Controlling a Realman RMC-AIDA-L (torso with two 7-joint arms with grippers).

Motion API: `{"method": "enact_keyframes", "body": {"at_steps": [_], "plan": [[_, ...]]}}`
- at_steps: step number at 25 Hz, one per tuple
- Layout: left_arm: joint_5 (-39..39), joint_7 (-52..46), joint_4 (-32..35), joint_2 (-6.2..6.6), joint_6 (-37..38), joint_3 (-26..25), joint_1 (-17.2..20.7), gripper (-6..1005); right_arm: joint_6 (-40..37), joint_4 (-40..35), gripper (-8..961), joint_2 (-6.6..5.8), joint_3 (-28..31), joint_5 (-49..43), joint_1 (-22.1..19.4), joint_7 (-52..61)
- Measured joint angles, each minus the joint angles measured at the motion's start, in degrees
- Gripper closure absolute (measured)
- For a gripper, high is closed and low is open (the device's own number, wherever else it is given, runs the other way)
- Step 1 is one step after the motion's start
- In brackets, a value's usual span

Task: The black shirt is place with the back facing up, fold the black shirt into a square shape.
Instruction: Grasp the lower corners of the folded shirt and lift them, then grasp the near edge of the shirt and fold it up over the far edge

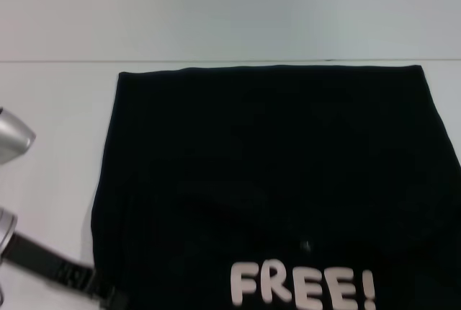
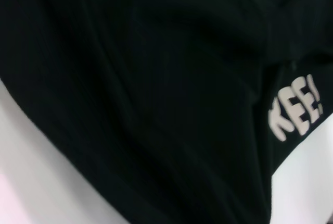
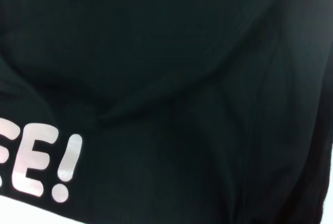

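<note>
black shirt (image 1: 274, 173) flat on white desk (image 1: 50, 94), "FREE!" lettering (image 1: 302, 286) upward, left arm (image 1: 43, 259) at its near-left corner, fingers' state unclear

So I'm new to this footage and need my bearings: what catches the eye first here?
The black shirt dominates, spread flat over most of the white table. Its pale "FREE!" lettering stands out at the near edge. At the robot's left, a silver and black piece of the left arm reaches the shirt's near corner.

Black shirt (image 1: 266, 173) flat on white table, "FREE!" lettering up, near edge.
</note>
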Motion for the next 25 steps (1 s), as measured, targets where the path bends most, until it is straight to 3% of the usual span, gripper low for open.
{"method": "enact_keyframes", "body": {"at_steps": [4,8,13,18,21,25], "plan": [[0.70,-0.01,1.88,-0.90,3.77,1.29,1.88,894,-2.03,-0.30,895,0.09,0.04,-0.27,-1.52,-0.53],[-0.24,0.28,2.82,-0.81,3.63,0.69,1.69,890,-1.83,0.10,895,0.08,2.20,1.01,-0.85,-2.26],[-4.68,0.37,0.21,1.73,2.30,-6.84,-2.69,884,-1.42,0.30,895,-1.39,8.62,8.25,2.43,-4.51],[-6.40,-2.71,-4.28,4.89,-3.84,-14.92,-7.40,879,1.71,2.28,895,-4.71,14.57,13.56,4.88,-4.67],[-6.66,-4.76,-7.27,6.09,-10.89,-15.97,-9.11,875,6.05,5.94,895,-6.61,15.69,14.85,5.79,-4.18],[-6.34,-7.50,-12.02,6.04,-24.53,-12.83,-10.55,871,18.12,13.05,896,-7.16,14.65,13.96,7.71,-3.75]]}}
